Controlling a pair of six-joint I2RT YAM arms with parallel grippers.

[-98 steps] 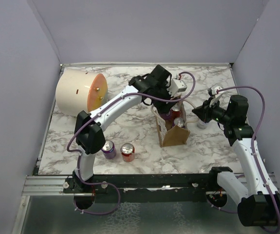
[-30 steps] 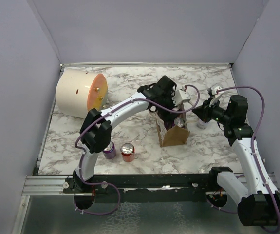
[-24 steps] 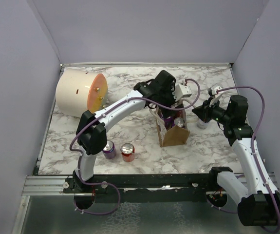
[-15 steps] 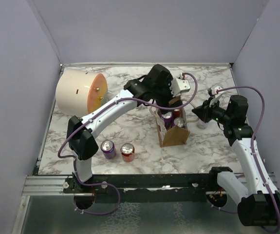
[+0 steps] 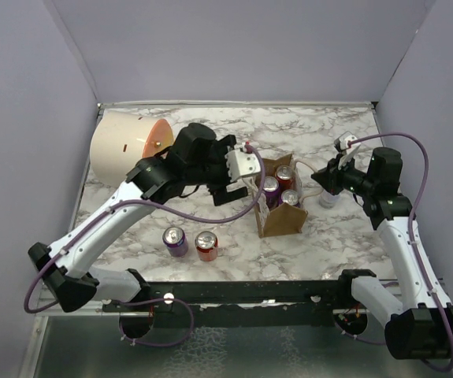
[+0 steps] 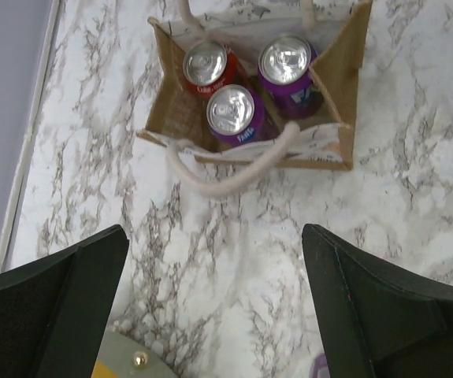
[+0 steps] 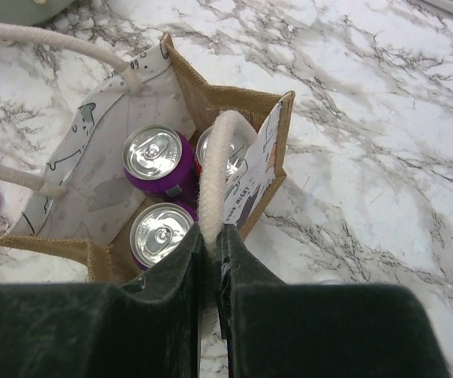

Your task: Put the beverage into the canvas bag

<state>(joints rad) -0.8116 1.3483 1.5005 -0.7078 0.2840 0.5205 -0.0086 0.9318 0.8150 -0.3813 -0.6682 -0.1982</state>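
Observation:
The brown canvas bag (image 5: 281,222) stands mid-table with its mouth open. Three beverage cans stand inside it: a red one (image 6: 205,64) and two purple ones (image 6: 289,59) (image 6: 232,110). My left gripper (image 5: 238,185) hangs left of the bag, open and empty, over bare marble (image 6: 214,315). My right gripper (image 5: 321,179) is at the bag's right side, shut on one white looped handle (image 7: 214,173) and holding it up (image 7: 210,244). The other handle (image 6: 234,169) droops over the bag's left wall.
A purple can (image 5: 175,240) and a red can (image 5: 206,246) stand on the marble near the front left. A big cream cylinder with an orange face (image 5: 128,150) lies at the back left. A pale object (image 5: 328,198) sits under my right gripper.
My left gripper has risen out of the bag, leaving a purple can inside, and swung back to the left while opening wider. The right gripper has kept its hold on the handle.

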